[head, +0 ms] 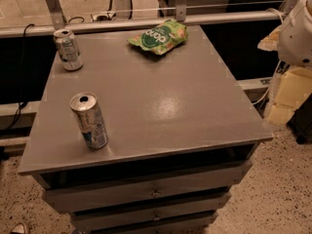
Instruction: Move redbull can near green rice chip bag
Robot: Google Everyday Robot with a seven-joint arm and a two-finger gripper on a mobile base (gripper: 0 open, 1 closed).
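Observation:
The redbull can point(89, 121), slim and silver with blue patches and an open pull-tab top, stands upright near the front left of the grey table point(161, 111). The green rice chip bag point(158, 36), crinkled with white lettering, lies at the table's far edge, right of centre. My gripper point(287, 99) hangs off the table's right side at the frame's edge, below the white arm joint point(298, 30). It is far from the can and the bag and holds nothing that shows.
A stouter silver can with a greenish-white label point(68, 49) stands at the table's far left corner. A metal rail point(146, 22) runs behind the table. Drawers point(156, 191) sit under the top. Speckled floor lies to the right.

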